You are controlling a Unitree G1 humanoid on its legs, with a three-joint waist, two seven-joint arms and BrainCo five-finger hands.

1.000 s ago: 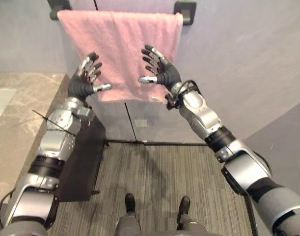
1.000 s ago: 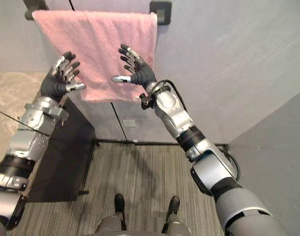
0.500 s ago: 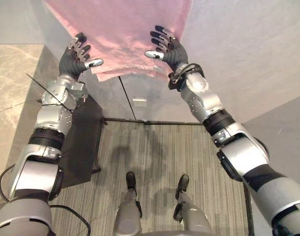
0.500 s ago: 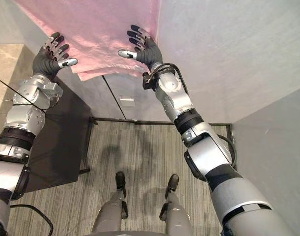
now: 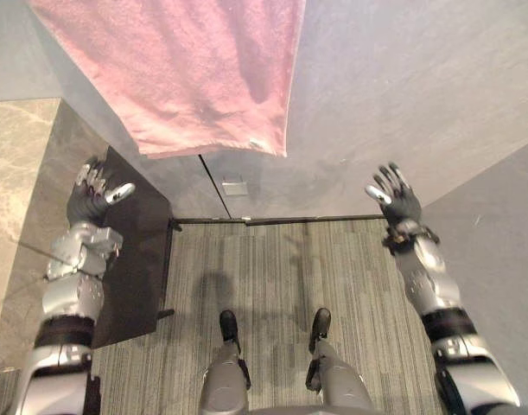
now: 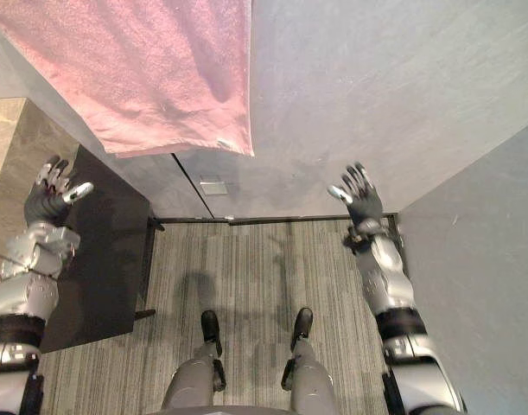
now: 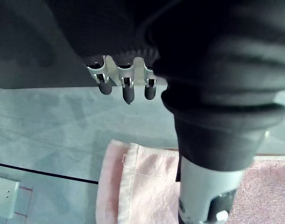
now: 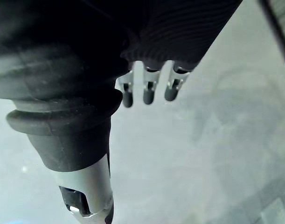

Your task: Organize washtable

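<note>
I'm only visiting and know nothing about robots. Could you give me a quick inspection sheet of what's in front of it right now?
Surface: marbled stone counter on the robot's left, with a dark side panel below it.
Job's things: pink towel hangs flat against the wall, with a small label at its lower corner. Neither hand touches it.
Clutter: nothing seen.
Robot hands: left robot hand is raised beside the counter, open, holding nothing. Right robot hand is raised in front of the wall, open, holding nothing.
Cables: nothing seen.
Surroundings: grey wall with a small wall plate low down, and striped carpet underfoot.
</note>
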